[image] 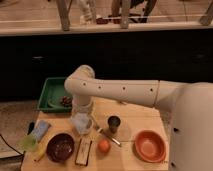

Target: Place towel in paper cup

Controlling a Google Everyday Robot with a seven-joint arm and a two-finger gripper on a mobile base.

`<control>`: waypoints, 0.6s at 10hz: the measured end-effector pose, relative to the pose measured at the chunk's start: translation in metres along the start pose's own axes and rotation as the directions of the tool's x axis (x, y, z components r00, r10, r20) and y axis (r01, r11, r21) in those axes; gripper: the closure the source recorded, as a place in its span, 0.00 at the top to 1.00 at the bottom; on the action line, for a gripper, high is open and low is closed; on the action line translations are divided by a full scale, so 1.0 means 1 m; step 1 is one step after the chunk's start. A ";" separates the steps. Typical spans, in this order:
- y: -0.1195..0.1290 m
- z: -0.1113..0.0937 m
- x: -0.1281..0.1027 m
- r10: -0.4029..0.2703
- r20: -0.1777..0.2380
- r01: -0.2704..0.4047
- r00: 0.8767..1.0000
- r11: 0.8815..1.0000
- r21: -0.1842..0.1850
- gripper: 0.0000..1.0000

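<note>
The pale whitish paper cup (pixel 81 125) stands on the wooden table (pixel 127 117), left of the middle. My gripper (pixel 83 113) hangs straight down from the white arm (pixel 115 90), right over the cup and reaching its rim. Something pale shows at the cup's mouth under the gripper; I cannot tell whether it is the towel. A light blue folded piece (pixel 41 128) lies at the table's left edge.
A small dark cup (pixel 114 123) stands right of the paper cup, with a utensil (pixel 109 137) in front of it. An orange bowl (pixel 150 145), an orange fruit (pixel 103 146), a flat bar (pixel 83 151), a dark bowl (pixel 60 147) and a yellow-green cup (pixel 29 143) line the front. A green tray (pixel 52 95) sits behind.
</note>
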 end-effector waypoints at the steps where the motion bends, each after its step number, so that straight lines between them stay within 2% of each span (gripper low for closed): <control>1: -0.001 0.000 0.000 -0.007 0.000 0.007 1.000 1.000 -0.003 0.80; 3: 0.000 0.000 0.001 -0.004 -0.003 0.004 1.000 1.000 -0.003 0.80; 6: 0.003 -0.001 0.005 -0.003 -0.002 0.004 1.000 1.000 0.022 0.80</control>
